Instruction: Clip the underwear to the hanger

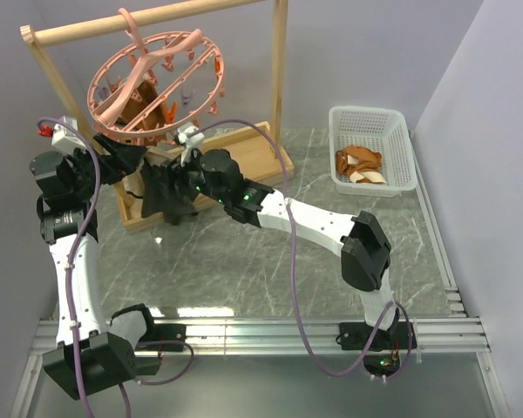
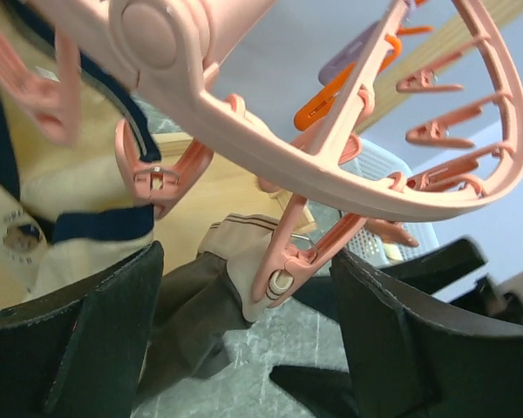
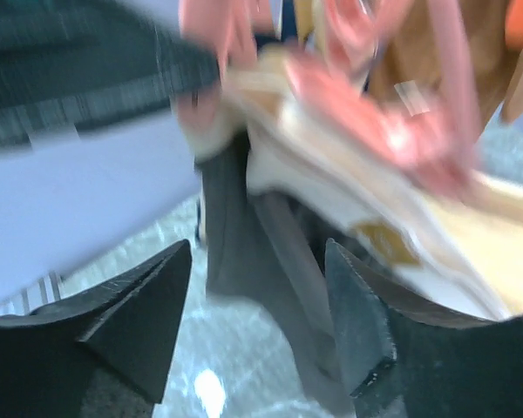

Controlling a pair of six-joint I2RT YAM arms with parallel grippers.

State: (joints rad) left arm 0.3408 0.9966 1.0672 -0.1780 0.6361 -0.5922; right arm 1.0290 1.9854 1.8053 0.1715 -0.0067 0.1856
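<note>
- Several pairs of underwear (image 1: 167, 193), one round pink hanger (image 1: 148, 74) on one wooden rack (image 1: 281, 78), and one white basket (image 1: 370, 111) with a small heap of orange-and-cream cloth (image 1: 360, 164) on the counter (image 1: 227, 270).
- Two arms, both stretched up and forward under the hanger from opposite sides, their grippers close together.
- Left gripper (image 2: 246, 250): jaws wide apart, holding nothing. The dark underwear's pale waistband sits between and just beyond them, at one pink clip (image 2: 279, 274) whose tip overlaps its edge.
- Right gripper (image 3: 260, 246): the view is blurred, the jaws are spread, and the dark cloth hangs between them, not pinched.
</note>
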